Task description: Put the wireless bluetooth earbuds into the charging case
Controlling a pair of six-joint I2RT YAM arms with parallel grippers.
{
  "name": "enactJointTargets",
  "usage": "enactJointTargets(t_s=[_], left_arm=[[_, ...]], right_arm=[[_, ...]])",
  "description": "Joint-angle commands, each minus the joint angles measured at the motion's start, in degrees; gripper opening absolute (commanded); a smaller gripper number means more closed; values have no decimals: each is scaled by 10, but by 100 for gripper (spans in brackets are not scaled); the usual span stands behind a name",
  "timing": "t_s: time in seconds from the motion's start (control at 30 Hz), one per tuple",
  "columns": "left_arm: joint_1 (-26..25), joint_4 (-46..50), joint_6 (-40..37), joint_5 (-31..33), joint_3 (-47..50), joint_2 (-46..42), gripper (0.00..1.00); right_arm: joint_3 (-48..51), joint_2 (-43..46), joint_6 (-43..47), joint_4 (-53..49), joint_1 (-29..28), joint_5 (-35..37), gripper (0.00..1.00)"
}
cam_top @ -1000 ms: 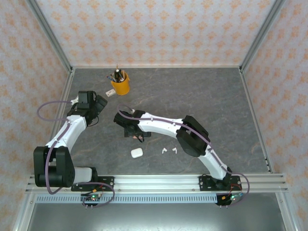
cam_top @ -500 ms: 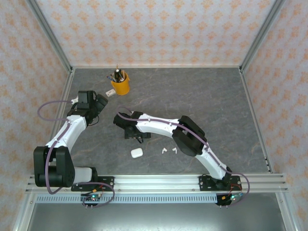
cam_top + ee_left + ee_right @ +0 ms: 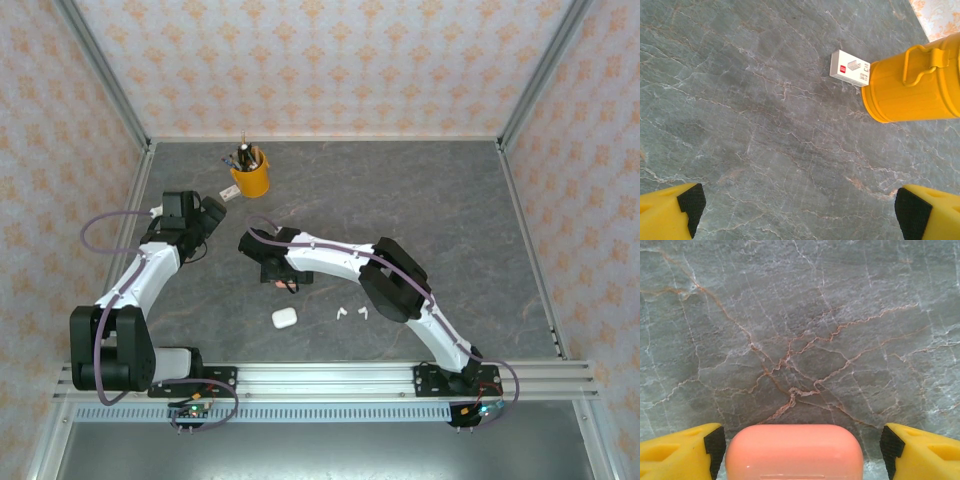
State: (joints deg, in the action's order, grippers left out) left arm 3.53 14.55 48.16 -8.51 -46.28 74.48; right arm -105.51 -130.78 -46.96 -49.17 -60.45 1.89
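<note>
A salmon-pink charging case (image 3: 794, 452) lies on the grey marble table between the yellow fingers of my right gripper (image 3: 800, 450). The jaws stand open on either side of it, with a narrow gap at the left pad (image 3: 715, 445) and a wider one at the right. From above, the right gripper (image 3: 276, 272) is left of centre. A white charging case (image 3: 284, 318) lies nearer the front, with two white earbuds (image 3: 342, 313) (image 3: 362, 313) to its right. My left gripper (image 3: 797, 210) hangs open over bare table at the left (image 3: 205, 225).
A yellow cup (image 3: 250, 178) with pens stands at the back left, and a small white box (image 3: 229, 196) lies against it. Both also show in the left wrist view: the yellow cup (image 3: 912, 85) and the white box (image 3: 850, 68). Patterned walls enclose the table.
The right arm's elbow and wrist have shifted slightly, with the gripper staying over the same spot. The left arm has not moved.
</note>
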Motion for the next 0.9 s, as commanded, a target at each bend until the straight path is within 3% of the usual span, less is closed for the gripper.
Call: enactJointTargets(t_s=[0.0, 0.53, 0.87], left_arm=[[7, -14, 2, -4, 7, -16, 100], [7, -15, 14, -2, 20, -43, 100], [7, 24, 38, 43, 19, -82, 100]], right_arm=[[11, -1, -16, 3, -1, 2, 81], [17, -3, -31, -1, -13, 10, 77], [23, -3, -36, -1, -18, 10, 73]])
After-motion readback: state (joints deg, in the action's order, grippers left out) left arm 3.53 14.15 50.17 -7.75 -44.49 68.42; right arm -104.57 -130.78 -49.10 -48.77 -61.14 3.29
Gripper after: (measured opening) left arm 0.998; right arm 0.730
